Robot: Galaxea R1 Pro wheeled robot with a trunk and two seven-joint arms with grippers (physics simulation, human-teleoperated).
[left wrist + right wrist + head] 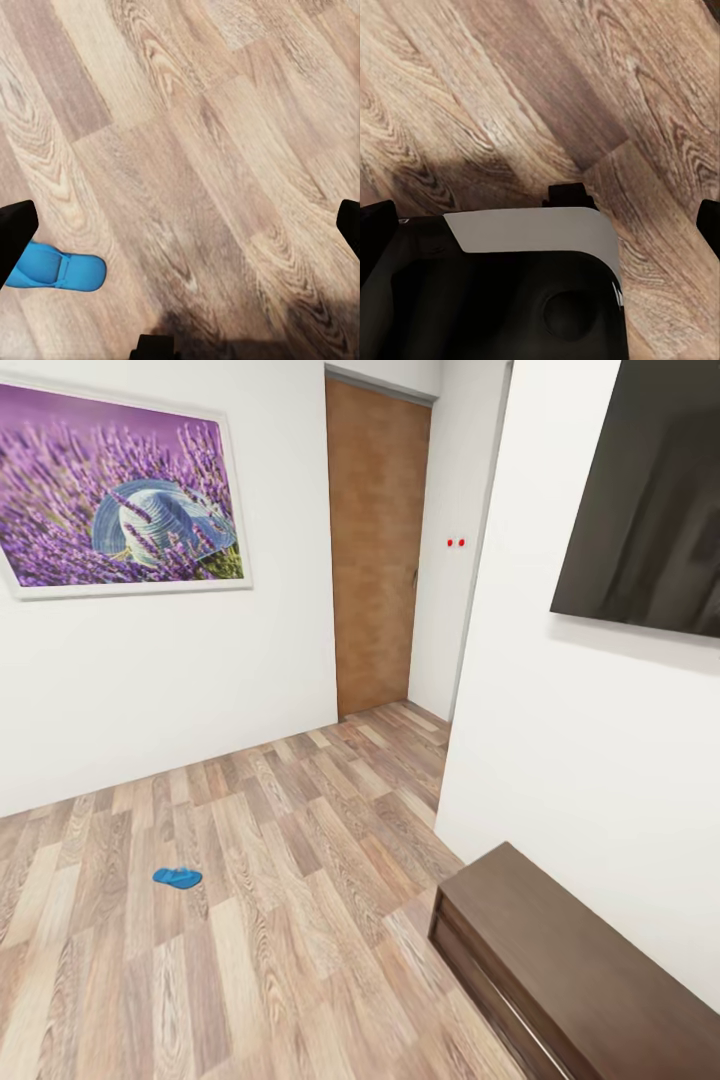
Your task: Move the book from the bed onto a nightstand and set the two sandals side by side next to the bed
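On the plank floor (300, 830), well out from the picture wall, one blue sandal (177, 877) lay flat and alone; your left wrist camera caught the same kind of sandal (64, 271) low beside one dark fingertip (15, 236) of the left tool (180, 229). That tool's tips sat at opposite edges of its picture, so you had it spread wide with nothing between. The right tool (540, 217) read the same, tips far apart over bare boards, with the robot's own dark and grey body panel (532, 229) beneath it. Judged as an approach step: you were on the way to the first sandal, not yet at it. To do it well, roll the base closer and square up before you lower the arm, bring the left tool down over the sandal's middle, and close across the narrow width, since so flat a thing gives little to bite from above. Sandal looked bright blue, thin, rounded at the toe end, strap detail too blurred to read. Noted also a lavender picture (120, 500), a wooden door (375, 550), a dark wall screen (650, 500) and a long low brown cabinet (580, 970) at right.
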